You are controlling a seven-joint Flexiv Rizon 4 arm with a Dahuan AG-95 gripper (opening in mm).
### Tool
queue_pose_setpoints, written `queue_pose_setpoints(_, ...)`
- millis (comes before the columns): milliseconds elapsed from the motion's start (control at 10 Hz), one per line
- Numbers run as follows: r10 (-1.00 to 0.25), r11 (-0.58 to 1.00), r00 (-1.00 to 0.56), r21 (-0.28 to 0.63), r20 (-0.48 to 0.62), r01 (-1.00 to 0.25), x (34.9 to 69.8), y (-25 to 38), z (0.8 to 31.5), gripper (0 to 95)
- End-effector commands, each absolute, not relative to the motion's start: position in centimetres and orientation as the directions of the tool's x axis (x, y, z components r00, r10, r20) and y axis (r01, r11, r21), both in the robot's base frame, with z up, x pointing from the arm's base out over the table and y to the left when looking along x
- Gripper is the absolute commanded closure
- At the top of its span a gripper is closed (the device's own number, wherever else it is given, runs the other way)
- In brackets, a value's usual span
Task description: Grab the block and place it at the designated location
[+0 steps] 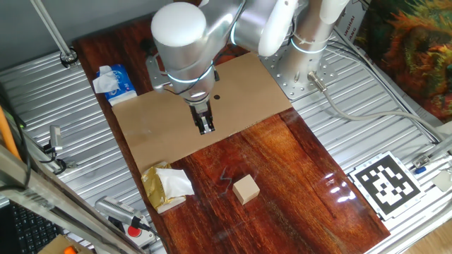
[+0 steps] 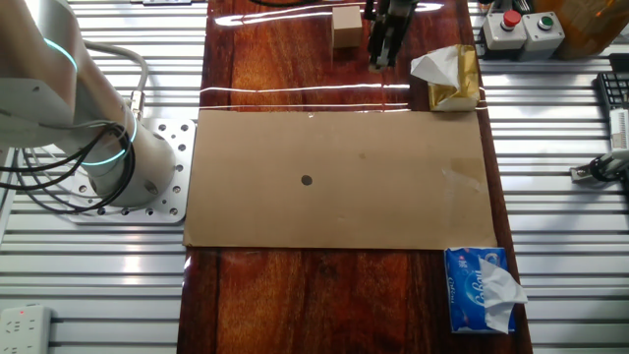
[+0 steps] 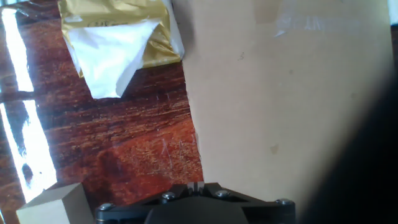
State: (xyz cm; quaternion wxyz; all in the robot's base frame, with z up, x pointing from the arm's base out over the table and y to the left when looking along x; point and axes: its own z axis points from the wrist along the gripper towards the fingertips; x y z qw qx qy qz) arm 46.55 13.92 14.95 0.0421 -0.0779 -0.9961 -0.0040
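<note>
Step in hand, judged: approach, block not yet grasped. The block (image 1: 246,189) sits on the bare wood bench (image 1: 296,183), lower centre of one fixed view, apart from the cardboard (image 1: 155,120). The tool (image 1: 205,125) hangs near the cardboard's lower edge, empty; fingers look pressed together, no gap seen between them. Black dot (image 2: 307,180) lies mid-left on the cardboard in the other fixed view. Gold wrapper (image 1: 167,185) lies left of the block. Next move calls for spreading the fingers, shifting over the block, then descending.
</note>
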Motion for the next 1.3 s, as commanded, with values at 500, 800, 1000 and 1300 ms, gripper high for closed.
queue_pose_setpoints(500, 0.088, 0.996, -0.993, 0.008, 0.076, 0.089, 46.3, 13.9, 14.2, 95.0)
queue_pose_setpoints(800, 0.008, 0.999, -0.998, 0.033, 0.062, 0.01, 46.3, 14.0, 14.4, 95.0)
queue_pose_setpoints(1000, 0.013, 0.999, -0.998, 0.046, 0.057, 0.016, 46.9, 14.3, 14.6, 95.0)
queue_pose_setpoints(1300, 0.029, 0.998, -0.997, 0.045, 0.065, 0.032, 49.9, 16.7, 15.2, 95.0)
